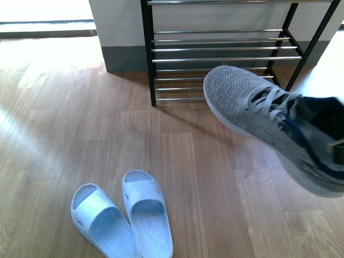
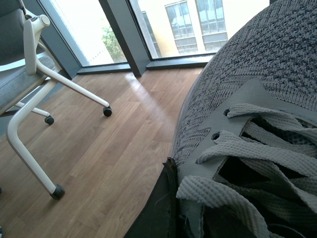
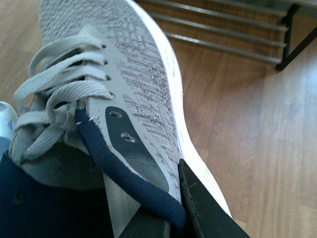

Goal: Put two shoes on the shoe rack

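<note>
One grey sneaker [image 1: 258,115] hangs in the air at the right of the front view, toe towards the shoe rack [image 1: 226,48]. My right gripper [image 3: 171,213] is shut on its navy collar and side wall, one black finger [image 3: 200,206] outside against the white sole. Only a sliver of that gripper [image 1: 337,151] shows in the front view. My left gripper is shut on a second grey sneaker [image 2: 257,64]; one black finger [image 2: 157,208] presses the knit beside the laces, the other is hidden. The left arm is outside the front view. Two pale blue slides [image 1: 123,220] lie side by side on the floor.
The rack stands against a grey-based wall [image 1: 121,56], its silver rods [image 3: 223,29] just beyond the right sneaker's toe. Wooden floor lies between the slides and the rack. In the left wrist view a white-legged wheeled chair [image 2: 29,74] stands near tall windows [image 2: 163,25].
</note>
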You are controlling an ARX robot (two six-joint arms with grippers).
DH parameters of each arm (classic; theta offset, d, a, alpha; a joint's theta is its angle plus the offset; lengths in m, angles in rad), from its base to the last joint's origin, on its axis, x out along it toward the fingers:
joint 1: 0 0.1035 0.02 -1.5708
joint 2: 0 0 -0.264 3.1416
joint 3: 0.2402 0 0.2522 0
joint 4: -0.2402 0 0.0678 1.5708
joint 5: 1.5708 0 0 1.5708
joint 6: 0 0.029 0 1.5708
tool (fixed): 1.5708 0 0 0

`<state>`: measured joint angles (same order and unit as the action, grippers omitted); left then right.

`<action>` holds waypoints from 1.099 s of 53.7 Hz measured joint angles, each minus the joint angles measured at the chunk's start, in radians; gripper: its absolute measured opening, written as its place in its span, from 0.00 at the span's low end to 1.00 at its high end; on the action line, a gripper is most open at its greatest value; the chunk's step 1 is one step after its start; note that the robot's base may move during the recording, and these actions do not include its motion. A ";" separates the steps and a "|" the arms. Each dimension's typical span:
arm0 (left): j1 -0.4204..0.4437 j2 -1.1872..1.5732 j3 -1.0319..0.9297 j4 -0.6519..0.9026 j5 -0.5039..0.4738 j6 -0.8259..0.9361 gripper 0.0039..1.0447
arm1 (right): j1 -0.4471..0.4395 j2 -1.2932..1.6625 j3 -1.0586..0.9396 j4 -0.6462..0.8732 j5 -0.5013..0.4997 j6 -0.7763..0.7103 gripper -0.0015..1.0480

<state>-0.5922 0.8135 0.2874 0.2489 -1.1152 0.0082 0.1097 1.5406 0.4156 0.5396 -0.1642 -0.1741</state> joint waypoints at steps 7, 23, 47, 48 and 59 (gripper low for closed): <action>0.000 0.000 0.000 0.000 0.000 0.000 0.01 | -0.019 -0.320 -0.079 -0.137 -0.045 -0.010 0.01; 0.000 0.000 0.000 0.000 0.000 0.000 0.01 | -0.019 -0.840 -0.183 -0.325 -0.066 -0.008 0.01; 0.001 -0.002 0.000 0.000 -0.008 0.000 0.01 | -0.017 -0.842 -0.185 -0.325 -0.069 -0.011 0.01; 0.001 -0.002 0.000 0.000 -0.008 0.000 0.01 | -0.017 -0.842 -0.185 -0.325 -0.069 -0.011 0.01; 0.001 -0.002 0.000 0.000 -0.003 0.000 0.01 | -0.019 -0.843 -0.185 -0.325 -0.060 -0.011 0.01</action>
<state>-0.5911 0.8116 0.2874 0.2485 -1.1187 0.0082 0.0910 0.6979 0.2302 0.2142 -0.2237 -0.1852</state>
